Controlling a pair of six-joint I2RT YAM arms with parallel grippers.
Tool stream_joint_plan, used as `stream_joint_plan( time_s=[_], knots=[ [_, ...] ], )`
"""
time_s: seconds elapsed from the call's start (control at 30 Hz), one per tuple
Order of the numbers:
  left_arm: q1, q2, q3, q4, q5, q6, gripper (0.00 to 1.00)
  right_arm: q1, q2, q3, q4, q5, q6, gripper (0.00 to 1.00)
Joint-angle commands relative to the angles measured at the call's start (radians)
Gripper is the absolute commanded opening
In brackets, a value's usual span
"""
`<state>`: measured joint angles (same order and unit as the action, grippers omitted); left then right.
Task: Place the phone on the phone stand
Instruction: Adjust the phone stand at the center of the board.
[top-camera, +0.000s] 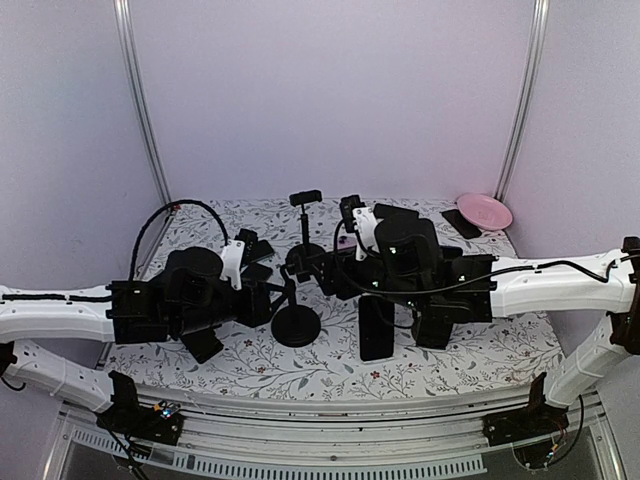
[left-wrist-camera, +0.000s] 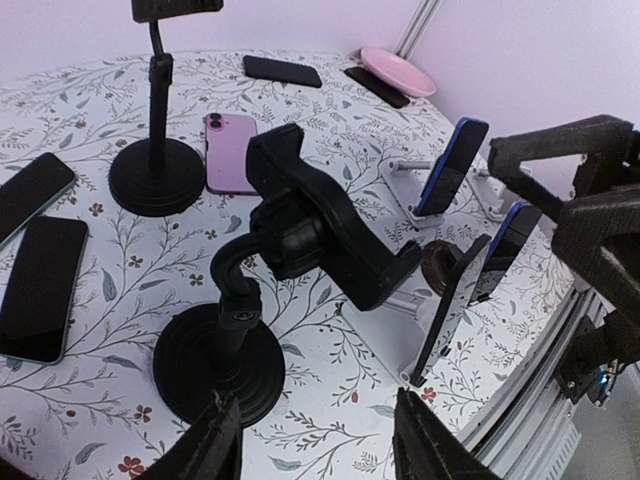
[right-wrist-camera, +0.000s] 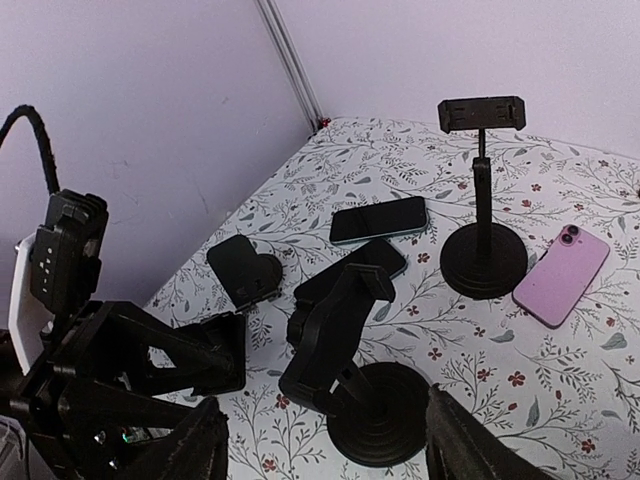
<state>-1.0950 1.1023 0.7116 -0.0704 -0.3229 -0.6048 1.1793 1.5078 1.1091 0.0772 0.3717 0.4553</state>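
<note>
Lilac walls on three sides, with a white tabletop printed in a grey floral pattern (top-camera: 440, 365).

Counts:
- Two black phone stands with round bases.
  - A tall straight-pole stand (left-wrist-camera: 155, 170) is upright with its clamp empty.
  - A bent-neck stand with a wide cradle (left-wrist-camera: 300, 235) sits nearer the arms, with its cradle empty too.
- One pink phone with a dual camera (left-wrist-camera: 230, 150) lies flat, back up, on the table just beside the tall stand's base. It is on neither stand.
- Four dark phones lie flat.
  - Two are side by side at the left: (left-wrist-camera: 40, 285) and (left-wrist-camera: 30, 190).
  - Two are at the far side near the plate: (left-wrist-camera: 283, 70) and (left-wrist-camera: 377, 86).
- Three slim slabs that look like phones stand on edge in white holders (left-wrist-camera: 450, 165). Two of them are blue-edged.
- One pink round plate (top-camera: 484, 210) is in the far right corner.

The left gripper (left-wrist-camera: 312, 405) has its fingers spread with nothing between them, and it hovers just short of the bent-neck stand's cradle. The right gripper (right-wrist-camera: 327, 405) also has its fingers apart and holds nothing. It faces the same stand from the other side.
</note>
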Motion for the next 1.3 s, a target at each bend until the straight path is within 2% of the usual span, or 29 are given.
stream_joint_plan(
  time_s=[0.0, 0.2, 0.53, 0.93, 1.27],
  knots=[
    [-0.017, 0.023, 0.045, 0.001, -0.012, -0.027, 0.5, -0.076, -0.032, -0.012, -0.021, -0.189, 0.017, 0.6],
    [-0.014, -0.021, 0.022, -0.026, -0.065, -0.059, 0.51, -0.122, 0.002, 0.019, -0.018, -0.436, -0.038, 0.59],
    [-0.006, -0.118, -0.025, -0.079, -0.09, -0.101, 0.52, -0.158, 0.108, 0.118, -0.066, -0.569, -0.111, 0.62],
    [-0.005, -0.12, -0.015, -0.09, -0.084, -0.098, 0.52, -0.156, 0.157, 0.141, -0.07, -0.628, -0.083, 0.62],
    [-0.005, -0.12, -0.024, -0.091, -0.082, -0.103, 0.52, -0.103, 0.163, 0.13, -0.053, -0.622, -0.041, 0.61]
  ],
)
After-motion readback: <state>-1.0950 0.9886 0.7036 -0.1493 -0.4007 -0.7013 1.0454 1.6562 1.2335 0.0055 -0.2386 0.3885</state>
